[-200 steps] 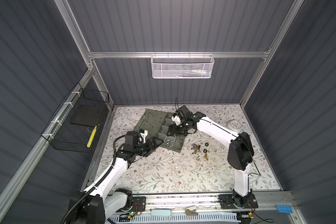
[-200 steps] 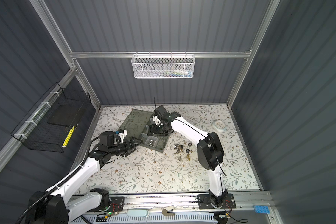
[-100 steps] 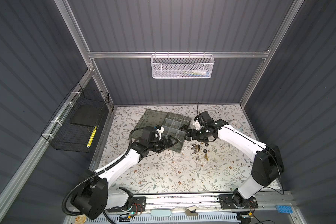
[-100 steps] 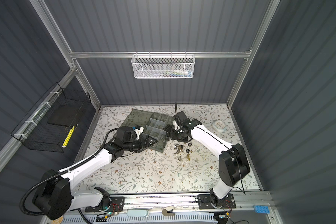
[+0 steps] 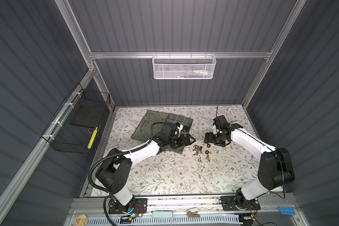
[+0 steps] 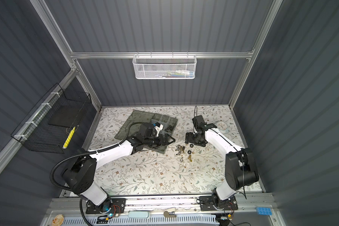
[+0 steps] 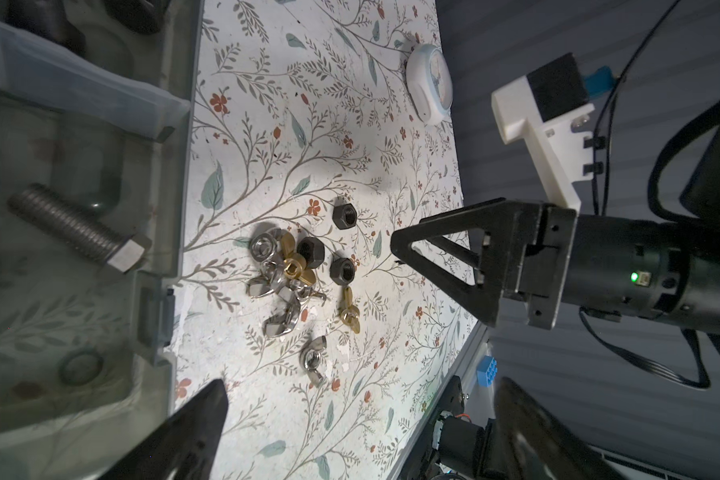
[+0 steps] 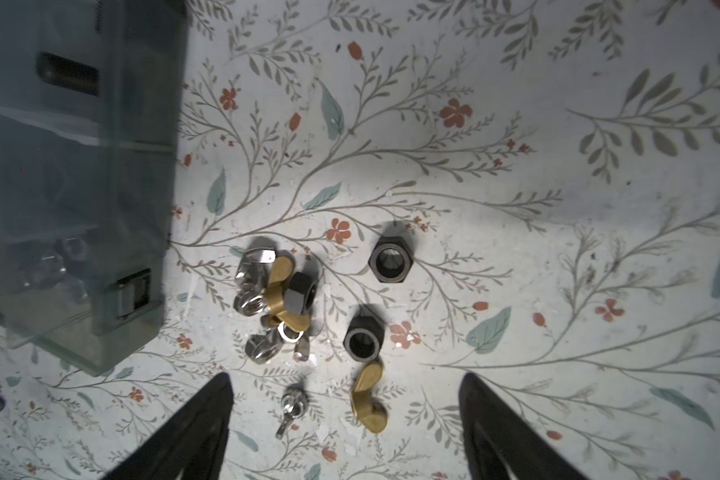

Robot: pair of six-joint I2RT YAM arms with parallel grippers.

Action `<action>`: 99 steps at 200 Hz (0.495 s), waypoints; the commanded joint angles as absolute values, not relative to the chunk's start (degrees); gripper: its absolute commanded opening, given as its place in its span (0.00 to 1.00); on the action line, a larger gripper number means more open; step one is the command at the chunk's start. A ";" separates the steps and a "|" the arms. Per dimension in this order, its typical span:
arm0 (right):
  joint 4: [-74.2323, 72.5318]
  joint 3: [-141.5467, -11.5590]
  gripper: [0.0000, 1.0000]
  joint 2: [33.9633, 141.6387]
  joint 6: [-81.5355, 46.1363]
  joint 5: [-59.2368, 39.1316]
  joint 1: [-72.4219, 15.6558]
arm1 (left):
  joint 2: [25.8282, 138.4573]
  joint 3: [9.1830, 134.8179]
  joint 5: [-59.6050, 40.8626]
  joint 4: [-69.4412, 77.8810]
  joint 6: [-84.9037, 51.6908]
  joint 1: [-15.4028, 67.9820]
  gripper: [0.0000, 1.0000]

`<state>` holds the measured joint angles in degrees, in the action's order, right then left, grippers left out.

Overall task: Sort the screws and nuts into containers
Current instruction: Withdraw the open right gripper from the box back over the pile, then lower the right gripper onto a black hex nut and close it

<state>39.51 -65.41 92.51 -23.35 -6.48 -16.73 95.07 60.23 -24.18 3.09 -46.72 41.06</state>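
Loose nuts (image 5: 201,153) (image 6: 182,152) lie in a small pile on the floral mat: black hex nuts (image 8: 390,259) (image 7: 344,216), brass wing nuts (image 8: 368,401) and silver ones (image 8: 254,266). My right gripper (image 8: 346,382) (image 5: 206,138) hovers open over this pile with nothing between its fingers. The grey-green organiser box (image 5: 164,129) (image 6: 155,121) lies left of the pile, lid flat open, and its containers (image 5: 178,119) are visible. A silver screw (image 7: 75,228) rests in one compartment. My left gripper (image 7: 360,382) (image 5: 191,140) stands open and empty at the box's near right corner, facing the pile.
A round white clock-faced object (image 6: 221,126) (image 7: 429,87) sits at the back right of the mat. A white mesh basket (image 5: 184,67) hangs on the back wall and a black wire basket (image 5: 76,125) on the left wall. The two grippers are close together by the pile.
My right gripper has swung from above the organiser's compartments rightward to above the loose pile. My left arm has reached right along the box's front edge.
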 commanded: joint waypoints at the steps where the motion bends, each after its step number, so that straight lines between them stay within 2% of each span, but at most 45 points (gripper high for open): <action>1: 41.92 -67.24 0.78 96.41 -21.29 -3.15 -16.61 | 96.50 61.08 -24.67 5.55 -47.19 41.98 1.00; 40: 41.90 -69.86 0.67 101.86 -20.00 -1.12 -16.58 | 98.20 60.21 -24.87 7.35 -47.85 42.63 1.00; 99: 41.48 -71.82 0.58 106.29 -19.60 -0.83 -16.48 | 99.57 61.09 -25.99 7.40 -47.66 42.71 1.00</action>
